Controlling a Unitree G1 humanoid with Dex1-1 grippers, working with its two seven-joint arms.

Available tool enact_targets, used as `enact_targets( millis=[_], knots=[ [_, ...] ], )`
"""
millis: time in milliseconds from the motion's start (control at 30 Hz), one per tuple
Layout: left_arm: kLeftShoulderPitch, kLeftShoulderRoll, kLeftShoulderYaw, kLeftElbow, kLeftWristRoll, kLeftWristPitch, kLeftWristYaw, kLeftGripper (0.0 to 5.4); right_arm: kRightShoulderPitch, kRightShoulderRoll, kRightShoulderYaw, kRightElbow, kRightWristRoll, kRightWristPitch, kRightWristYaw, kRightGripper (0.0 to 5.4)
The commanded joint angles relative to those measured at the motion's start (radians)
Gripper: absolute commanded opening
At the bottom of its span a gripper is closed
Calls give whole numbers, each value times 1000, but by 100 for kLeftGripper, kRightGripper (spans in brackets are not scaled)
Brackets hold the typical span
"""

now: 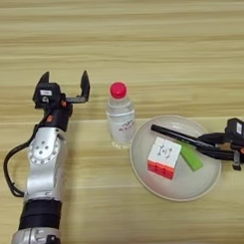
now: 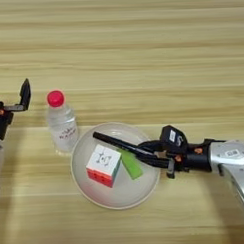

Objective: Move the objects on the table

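Note:
A clear bottle (image 1: 120, 119) with a red cap stands upright on the table (image 1: 141, 38), just left of a white plate (image 1: 196, 188). In the plate lie a white-topped, red-sided puzzle cube (image 1: 162, 156) and a flat green block (image 1: 191, 157), with a black marker pen (image 1: 174, 135) held slanting over the far half. My right gripper (image 2: 144, 152) reaches in over the plate's right rim, and the marker's right end is held in its jaws. My left gripper (image 1: 65, 82) is open, left of the bottle and apart from it, holding nothing.
My left arm (image 1: 43, 166) runs up the left side from the near edge. A black cable (image 1: 8, 170) loops beside it. My right forearm (image 2: 230, 157) lies across the table at the right of the plate.

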Motion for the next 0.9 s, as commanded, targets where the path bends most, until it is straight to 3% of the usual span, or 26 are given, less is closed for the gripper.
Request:
enact_targets(
  millis=[33,400,900],
  knots=[
    [-6,2,-7,14,11,-10,-4,540,-13,9,15,23,-20,-14,-15,119],
    [-7,3,-9,17,11,-15,-5,540,-16,14,23,29,-35,-21,-25,119],
    [-10,5,-11,23,10,-16,-7,540,-17,11,23,24,-26,-25,-29,295]
  ],
)
